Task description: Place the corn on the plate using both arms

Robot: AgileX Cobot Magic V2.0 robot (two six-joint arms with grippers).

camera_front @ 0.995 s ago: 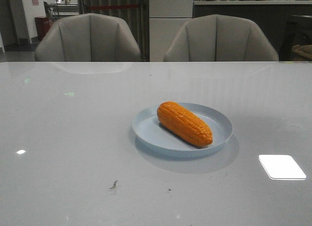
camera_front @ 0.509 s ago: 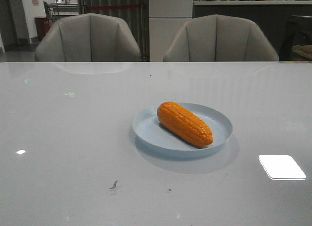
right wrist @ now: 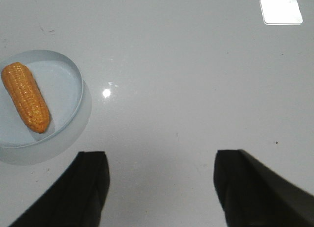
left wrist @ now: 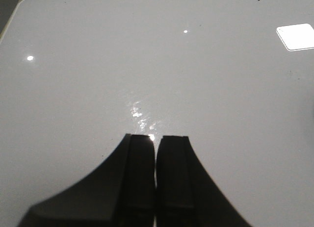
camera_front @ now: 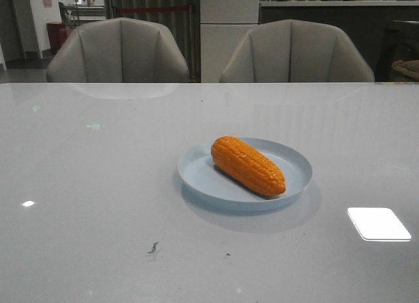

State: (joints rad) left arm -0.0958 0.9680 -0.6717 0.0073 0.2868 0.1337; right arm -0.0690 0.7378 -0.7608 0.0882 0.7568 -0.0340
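The orange corn (camera_front: pixel 247 165) lies on the pale blue plate (camera_front: pixel 196 172) near the middle of the table, its tapered end toward the front right. Both also show in the right wrist view, the corn (right wrist: pixel 25 97) on the plate (right wrist: pixel 66 89). My right gripper (right wrist: pixel 159 156) is open and empty above bare table, apart from the plate. My left gripper (left wrist: pixel 156 138) is shut and empty over bare table; no corn or plate shows in its view. Neither gripper shows in the front view.
The glossy grey table (camera_front: pixel 98 185) carries bright light reflections (camera_front: pixel 378 223) at the front right. Two grey chairs (camera_front: pixel 118 51) stand behind its far edge. A small dark speck (camera_front: pixel 152 249) lies near the front.
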